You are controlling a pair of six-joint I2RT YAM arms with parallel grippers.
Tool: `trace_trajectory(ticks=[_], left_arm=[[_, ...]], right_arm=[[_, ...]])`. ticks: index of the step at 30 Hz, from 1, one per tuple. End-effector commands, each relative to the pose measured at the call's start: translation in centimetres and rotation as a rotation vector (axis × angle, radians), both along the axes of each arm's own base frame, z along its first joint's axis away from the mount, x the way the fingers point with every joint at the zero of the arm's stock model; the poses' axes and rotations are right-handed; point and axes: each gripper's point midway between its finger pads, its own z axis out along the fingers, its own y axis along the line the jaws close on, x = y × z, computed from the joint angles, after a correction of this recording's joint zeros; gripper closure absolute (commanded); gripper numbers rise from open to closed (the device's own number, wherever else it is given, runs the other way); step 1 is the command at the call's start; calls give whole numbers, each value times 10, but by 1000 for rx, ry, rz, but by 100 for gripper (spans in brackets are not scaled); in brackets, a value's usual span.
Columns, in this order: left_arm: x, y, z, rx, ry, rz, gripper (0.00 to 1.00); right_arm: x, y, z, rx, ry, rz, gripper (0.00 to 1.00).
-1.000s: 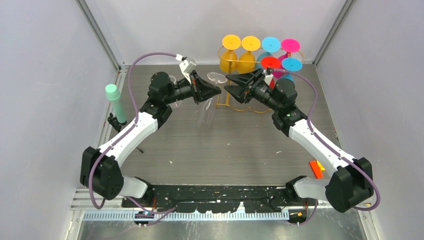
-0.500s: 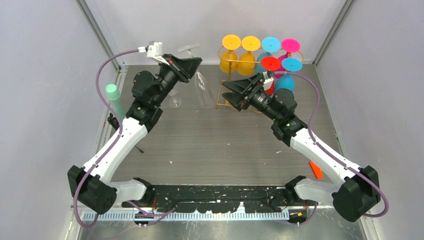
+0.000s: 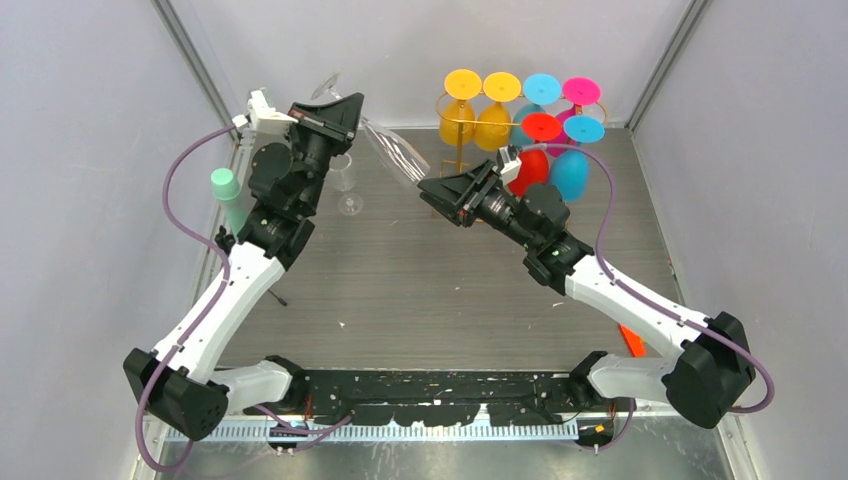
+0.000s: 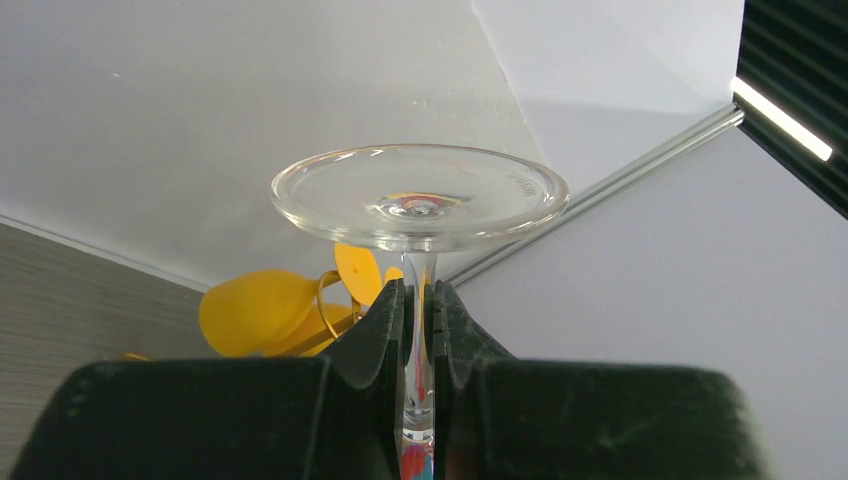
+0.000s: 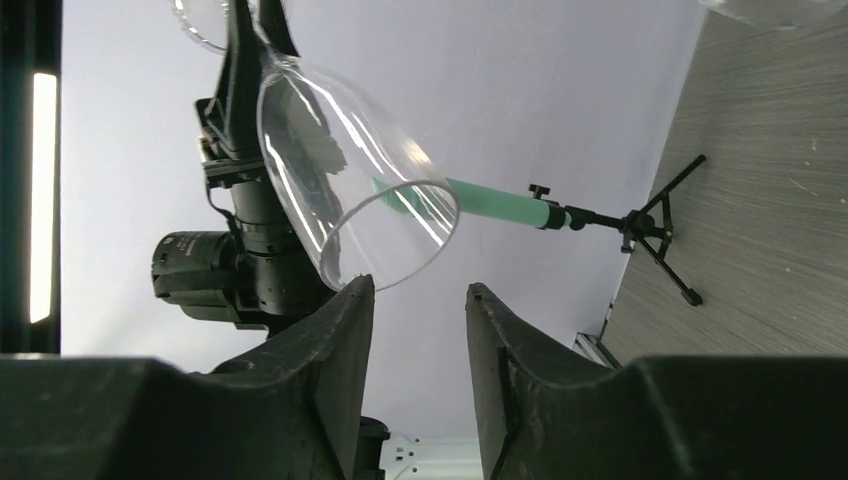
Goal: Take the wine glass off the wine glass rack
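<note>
At the far left, gripped the clear wine glass [image 3: 388, 148] by its stem in the left gripper [image 3: 348, 104], jaws pinched shut just under the foot. Held it raised and tilted, bowl slanting down to the right, off and left of the gold wine glass rack [image 3: 459, 150]. Hovered the right gripper [image 3: 428, 190], jaws parted and empty, just beside the bowl's rim; could not tell whether touching.

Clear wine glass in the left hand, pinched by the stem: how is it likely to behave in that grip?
Probably fragile: the clear wine glass looks thin-walled. It is likely slippery too, since the left hand clamps only its smooth, narrow stem. The tilted bowl hangs well out from the grip, so it may swivel if nudged.
</note>
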Motion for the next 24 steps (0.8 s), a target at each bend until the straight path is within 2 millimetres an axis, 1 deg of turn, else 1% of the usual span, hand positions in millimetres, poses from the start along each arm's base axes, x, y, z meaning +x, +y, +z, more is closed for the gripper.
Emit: trace_trajectory(ticks=[1, 2, 3, 4, 7, 9, 11, 12, 14, 15, 16, 17, 18, 20, 24], left_arm=[[-9, 10, 17, -123, -24, 9, 100], [-9, 10, 15, -127, -22, 7, 100], [-9, 11, 15, -130, -19, 7, 100], [-9, 11, 14, -132, -17, 8, 100], [-10, 13, 13, -137, -11, 16, 100], [-10, 14, 15, -141, -14, 21, 100], [-11, 16, 16, -148, -15, 27, 100], [-11, 18, 17, -153, -15, 33, 100], [-11, 21, 18, -159, -17, 48, 100], [-11, 22, 19, -163, -19, 53, 100], [-11, 23, 19, -164, -20, 59, 100], [-12, 25, 20, -169, -23, 64, 100], [-12, 26, 20, -175, -23, 68, 100], [-11, 26, 24, -183, -36, 71, 100], [-6, 24, 24, -177, -27, 74, 100]], right_arm=[[-6, -5, 62, 152, -177, -26, 58], [-7, -8, 69, 181, -203, -33, 60], [-8, -9, 71, 193, -209, -34, 61], [-10, -11, 77, 213, -229, -38, 61], [-12, -12, 79, 229, -240, -39, 63], [-12, -13, 79, 233, -239, -43, 66], [-11, -13, 76, 235, -234, -44, 71], [-11, -13, 74, 236, -228, -45, 77], [-10, -13, 71, 235, -220, -46, 84], [-10, -12, 69, 231, -214, -46, 85], [-10, -12, 66, 229, -206, -45, 88], [-9, -12, 64, 226, -200, -46, 94], [-8, -11, 62, 225, -187, -47, 97], [-6, -12, 56, 217, -161, -58, 99], [-7, -15, 55, 229, -167, -65, 100]])
